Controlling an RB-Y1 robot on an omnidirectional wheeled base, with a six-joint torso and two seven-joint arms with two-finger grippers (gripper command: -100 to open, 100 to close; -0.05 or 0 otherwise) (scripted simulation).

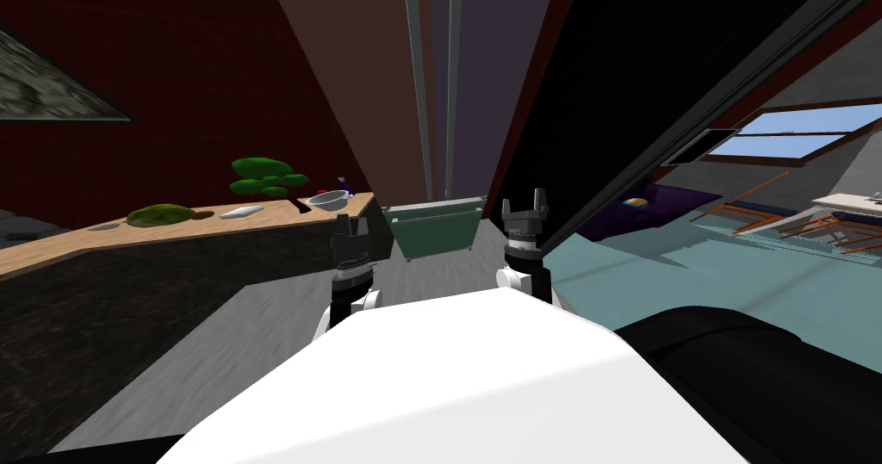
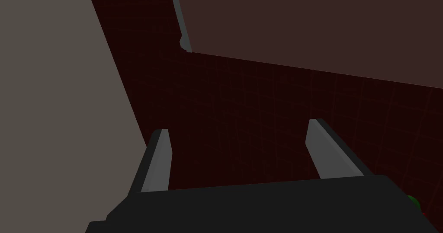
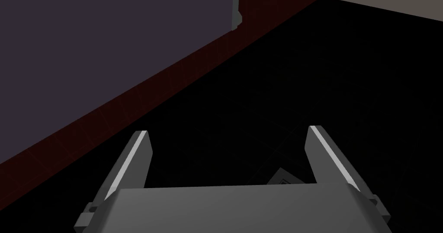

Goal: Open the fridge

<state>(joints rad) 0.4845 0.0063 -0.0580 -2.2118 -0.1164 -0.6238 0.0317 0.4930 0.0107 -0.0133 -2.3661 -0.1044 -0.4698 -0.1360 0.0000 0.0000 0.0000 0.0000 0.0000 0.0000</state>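
Observation:
The fridge stands straight ahead, tall, with a brownish left door [image 1: 370, 71] and a purplish right door [image 1: 474, 80] meeting in the middle. Two thin grey vertical handles [image 1: 419, 80] [image 1: 453, 80] run side by side along that seam. My left gripper [image 1: 353, 226] and right gripper [image 1: 527, 202] are raised in front of me, short of the fridge, both open and holding nothing. The left gripper [image 2: 239, 126] faces the brownish door's outer top corner. The right gripper [image 3: 229, 130] faces the purplish door's outer top corner.
A green box with a grey bar [image 1: 433, 231] sits at the fridge's foot. A wooden-topped counter [image 1: 52, 248] with plants and a bowl [image 1: 327, 199] runs along my left. Dark red walls flank the fridge. A black area [image 1: 620, 80] lies to the right.

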